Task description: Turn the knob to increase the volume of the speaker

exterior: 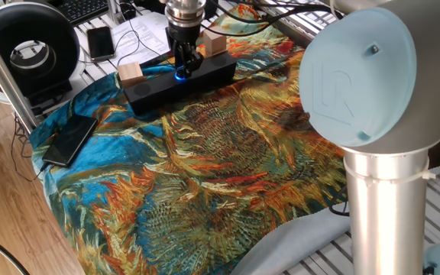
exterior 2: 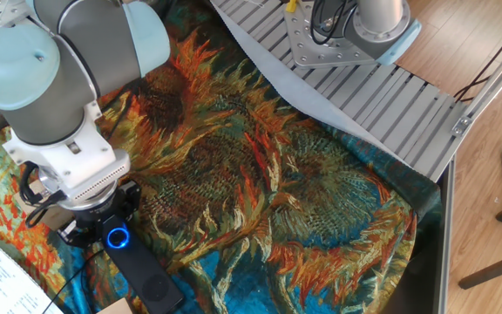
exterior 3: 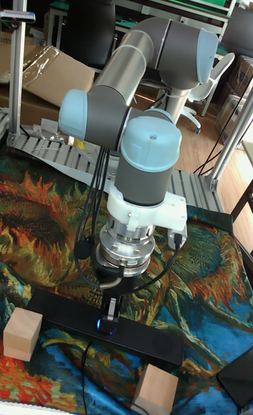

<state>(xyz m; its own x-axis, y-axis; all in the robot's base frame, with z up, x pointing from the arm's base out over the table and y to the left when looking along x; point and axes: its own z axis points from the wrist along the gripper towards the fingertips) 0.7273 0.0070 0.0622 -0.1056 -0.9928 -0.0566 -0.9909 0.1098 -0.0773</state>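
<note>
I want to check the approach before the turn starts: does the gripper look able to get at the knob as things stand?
Probably yes. The gripper hangs right over the knob on the speaker, with nothing between them. The wooden blocks stand beside the bar, clear of the dial. Whether the fingers already touch it cannot be told.

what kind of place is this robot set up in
Probably a robotics lab or workshop: the arm's base is bolted to a grooved aluminium table, a keyboard and office chair sit nearby, and a sunflower cloth covers the work surface.
</note>
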